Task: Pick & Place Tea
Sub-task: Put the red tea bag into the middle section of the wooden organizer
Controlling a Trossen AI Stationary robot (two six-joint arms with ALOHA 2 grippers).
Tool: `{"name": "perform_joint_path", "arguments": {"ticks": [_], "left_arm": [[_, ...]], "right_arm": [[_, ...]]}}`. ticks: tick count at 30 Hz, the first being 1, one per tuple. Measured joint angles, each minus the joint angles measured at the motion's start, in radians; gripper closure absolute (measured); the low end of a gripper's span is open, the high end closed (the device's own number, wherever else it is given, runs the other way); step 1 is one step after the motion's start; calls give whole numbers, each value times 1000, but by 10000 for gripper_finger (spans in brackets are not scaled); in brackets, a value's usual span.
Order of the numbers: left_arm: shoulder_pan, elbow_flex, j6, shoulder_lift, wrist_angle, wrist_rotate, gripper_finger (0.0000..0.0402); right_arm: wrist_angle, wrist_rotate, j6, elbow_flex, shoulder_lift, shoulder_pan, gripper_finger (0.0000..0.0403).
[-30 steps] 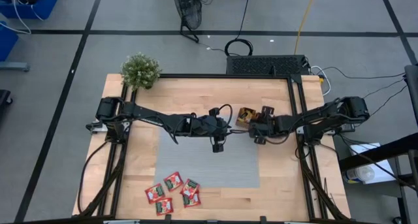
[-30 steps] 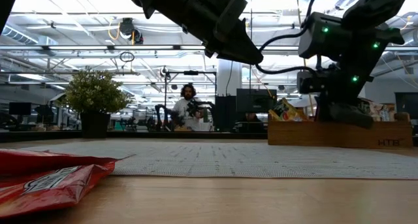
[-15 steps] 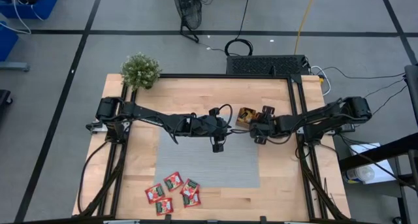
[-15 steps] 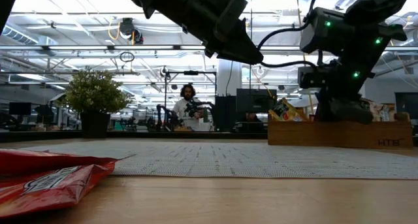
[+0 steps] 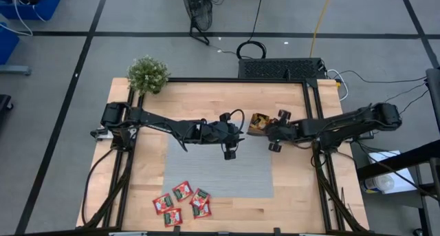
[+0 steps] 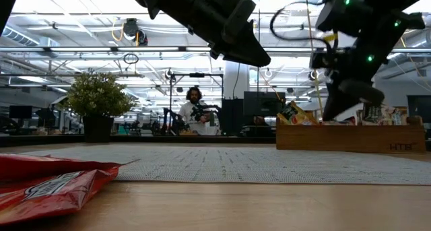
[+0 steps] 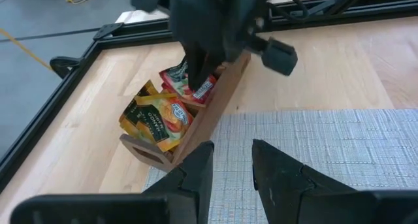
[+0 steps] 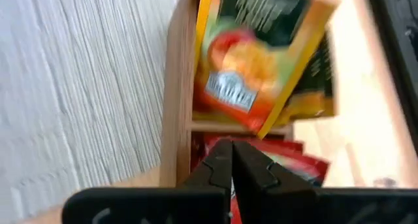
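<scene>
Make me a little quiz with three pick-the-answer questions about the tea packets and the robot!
1. Where do the loose red tea packets lie?
A. On the bare wood at the table's front, below the grey mat
B. Beside the plant
C. On the middle of the mat

2. How many loose red packets are there?
A. Two
B. Five
C. Nine

3. How is the right end effector?
A. Wide open
B. Holding the plant
C. Shut, at the wooden tray

Answers:
1 A: the high view shows them on wood just past the mat's front edge.
2 B: five red squares can be counted in the high view.
3 C: the right wrist view shows its fingers pressed together at the tray with red and yellow packets. I cannot tell if anything is pinched between them.
</scene>
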Motion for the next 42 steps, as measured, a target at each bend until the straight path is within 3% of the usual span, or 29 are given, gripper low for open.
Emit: {"name": "perform_joint_path", "arguments": {"ticks": [5, 8, 11, 16, 20, 25, 30, 36, 42], "left_arm": [[0, 0, 7, 0, -6, 0, 289], [0, 0, 31, 0, -44, -1, 289], [-4, 0, 61, -15, -139, 0, 289], [-55, 1, 36, -122, -463, -2, 289], [-137, 1, -224, -191, -761, 5, 289], [-231, -1, -679, -197, -995, 19, 288], [-361, 1, -899, -131, -948, 146, 288], [-527, 0, -1317, -78, -938, 352, 288], [-720, 0, -1699, -47, -932, 428, 288]], "right_arm": [[38, -6, 0, 0, -108, 2, 403], [104, -70, 10, 0, -163, 12, 403], [290, -168, 2, -47, -199, 34, 403], [770, -336, -74, -227, -210, 66, 403], [1052, -367, -137, -357, -207, 89, 403], [1224, -367, -176, -437, -212, 98, 403], [1229, -367, -220, -440, -212, 98, 402], [1241, -367, -245, -440, -211, 98, 387], [1312, -367, -271, -440, -211, 98, 368]]}}
